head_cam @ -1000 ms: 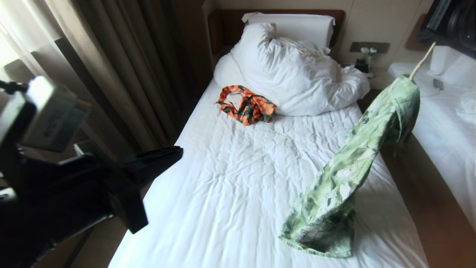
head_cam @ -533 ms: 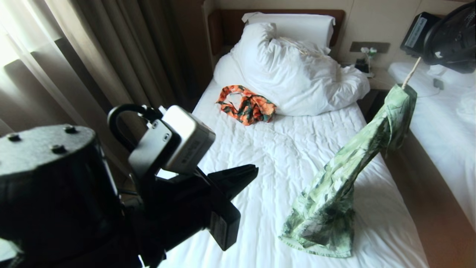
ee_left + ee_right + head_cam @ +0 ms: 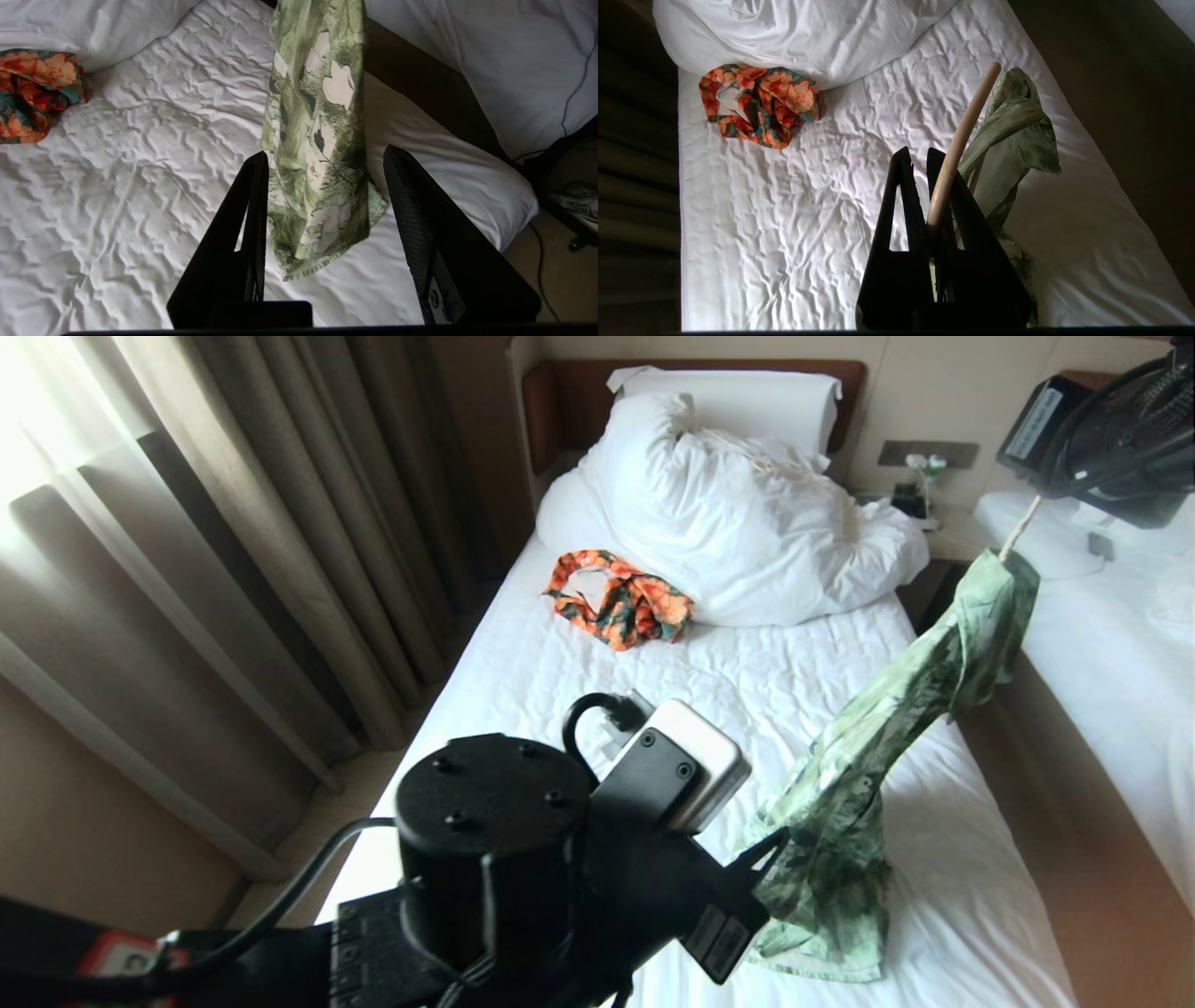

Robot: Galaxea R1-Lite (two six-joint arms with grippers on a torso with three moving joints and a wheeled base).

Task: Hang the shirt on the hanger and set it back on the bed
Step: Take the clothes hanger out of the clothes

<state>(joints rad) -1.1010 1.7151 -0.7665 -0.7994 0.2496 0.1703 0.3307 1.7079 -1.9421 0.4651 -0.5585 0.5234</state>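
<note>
The shirt [image 3: 896,728] hangs in a twisted strand from the hanger [image 3: 959,144], its hem resting near the bed's [image 3: 579,709] right edge. The right gripper [image 3: 936,214], raised over that edge, pinches the hanger's cream arm. The left gripper [image 3: 322,233] straddles the lower cloth with fingers parted; it should close squarely and spread the fabric. An orange garment [image 3: 621,597] and duvet [image 3: 738,523] lie well clear.

R gripper [image 3: 927,161] clamped on hanger [image 3: 959,140], shirt [image 3: 1011,140] draped.
</note>
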